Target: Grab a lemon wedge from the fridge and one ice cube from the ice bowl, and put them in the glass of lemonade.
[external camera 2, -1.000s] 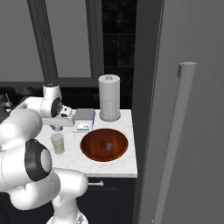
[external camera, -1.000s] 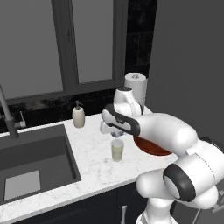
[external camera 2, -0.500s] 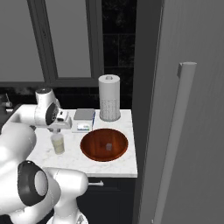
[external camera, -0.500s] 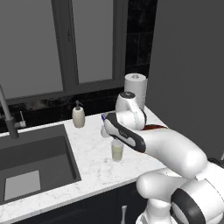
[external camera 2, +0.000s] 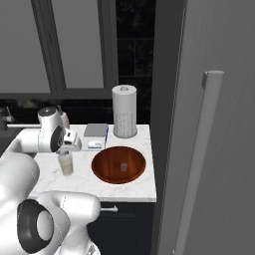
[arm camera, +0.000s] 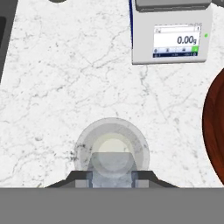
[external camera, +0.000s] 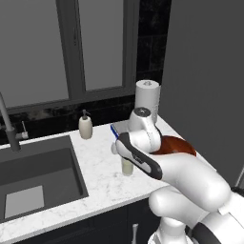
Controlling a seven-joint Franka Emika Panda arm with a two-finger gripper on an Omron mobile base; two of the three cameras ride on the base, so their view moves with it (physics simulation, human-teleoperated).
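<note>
The glass of lemonade [arm camera: 111, 146] stands on the white marble counter, seen from straight above with its pale liquid showing. My gripper [arm camera: 111, 178] hangs right over it, shut on a clear ice cube [arm camera: 111, 164] that sits between the fingertips above the glass mouth. From the base views the hand [external camera: 125, 145] hovers just over the glass [external camera: 127, 167] [external camera 2: 65, 163]. To its right lies the reddish-brown ice bowl [external camera 2: 102, 172] [external camera: 176, 145] with a cube [external camera 2: 122, 167] in it. The grey fridge [external camera 2: 214, 149] stands shut at the right. The lemon wedge is out of view.
A small white scale [arm camera: 170, 30] [external camera 2: 95, 135] sits behind the glass, with a paper towel roll [external camera 2: 124, 117] [external camera: 147, 97] next to it. A soap dispenser [external camera: 85, 125] stands by the window. The sink [external camera: 33, 176] lies to the left.
The hand has come down and a little left, to hang right over the glass, still holding the ice cube. The arm's elbow has swung lower.
</note>
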